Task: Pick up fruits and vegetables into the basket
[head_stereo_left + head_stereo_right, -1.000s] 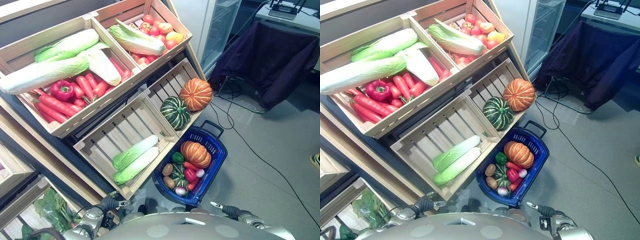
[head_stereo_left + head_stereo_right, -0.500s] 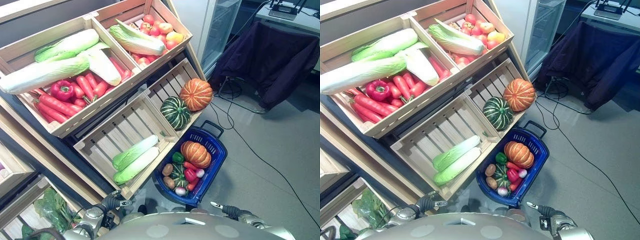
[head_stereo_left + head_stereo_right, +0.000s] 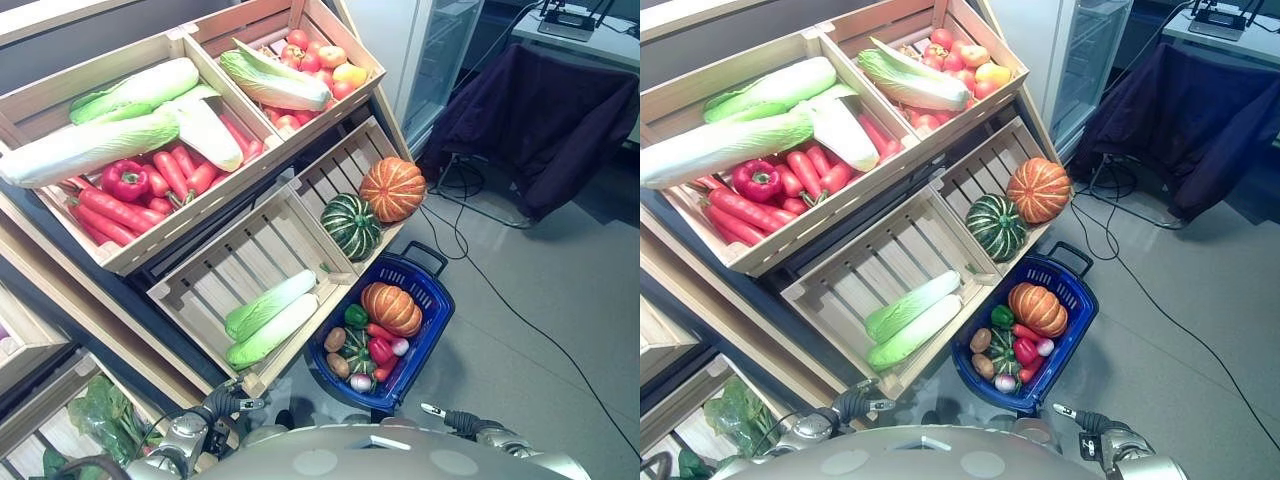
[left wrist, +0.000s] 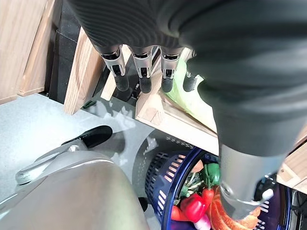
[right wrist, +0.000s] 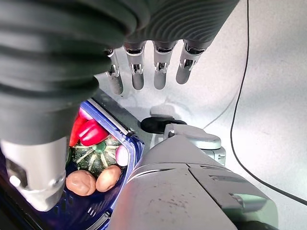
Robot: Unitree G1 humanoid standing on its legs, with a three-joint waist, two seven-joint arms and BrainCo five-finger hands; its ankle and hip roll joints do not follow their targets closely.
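Note:
A blue basket (image 3: 432,290) stands on the floor at the foot of the wooden shelf. It holds an orange pumpkin (image 3: 391,308), a small green squash (image 3: 356,346), red peppers (image 3: 380,350), a green pepper (image 3: 356,316) and potatoes (image 3: 336,340). The crate above it carries a bigger orange pumpkin (image 3: 392,188) and a green striped squash (image 3: 350,226). Two napa cabbages (image 3: 268,318) lie in the neighbouring crate. My left hand (image 4: 144,67) hangs open by that crate's corner, to the left of the basket. My right hand (image 5: 160,64) hangs open over the floor beside the basket (image 5: 112,122). Both hold nothing.
Upper crates hold long cabbages (image 3: 120,120), carrots and a red pepper (image 3: 125,180), plus tomatoes and apples (image 3: 320,60). Leafy greens (image 3: 100,415) sit low on the left. A dark cloth-draped piece of furniture (image 3: 550,110) and a floor cable (image 3: 500,290) are to the right.

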